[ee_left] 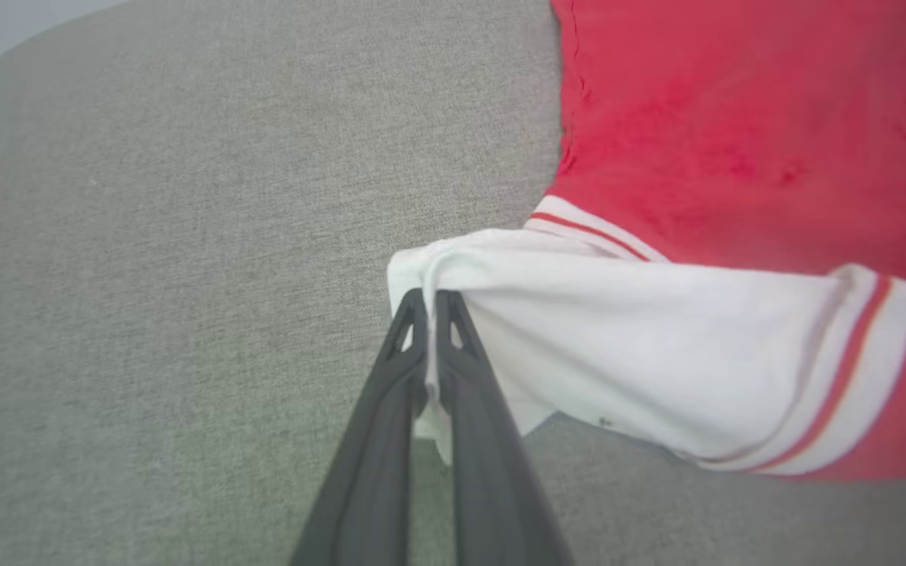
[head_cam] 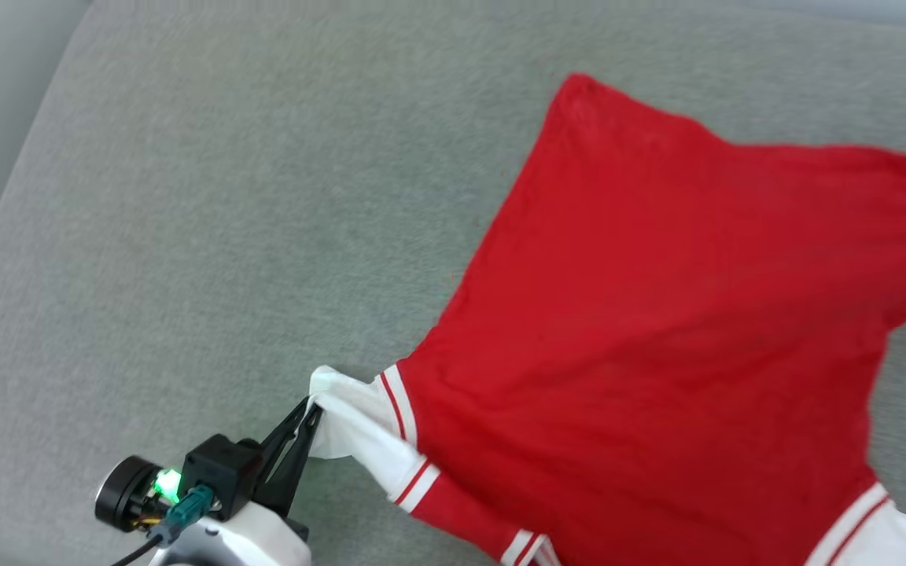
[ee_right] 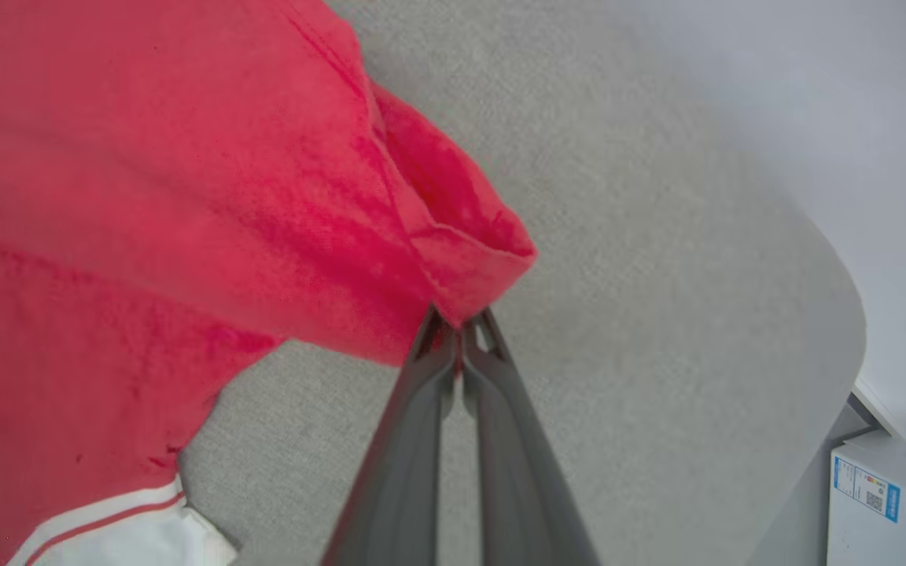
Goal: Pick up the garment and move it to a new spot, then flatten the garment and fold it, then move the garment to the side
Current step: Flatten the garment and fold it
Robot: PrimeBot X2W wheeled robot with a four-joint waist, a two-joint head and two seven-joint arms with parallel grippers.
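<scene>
We see a broad surface (head_cam: 209, 204) covered in grey woven cloth, its edge curving round at the far left of the head view and at a corner in the right wrist view. On it is the garment (head_cam: 657, 299), plain red side up, spread across the right half of the head view. Its white sleeve (head_cam: 351, 424), trimmed in red-and-white stripes, reaches toward the near left, and we cannot tell how much lies flat.
</scene>
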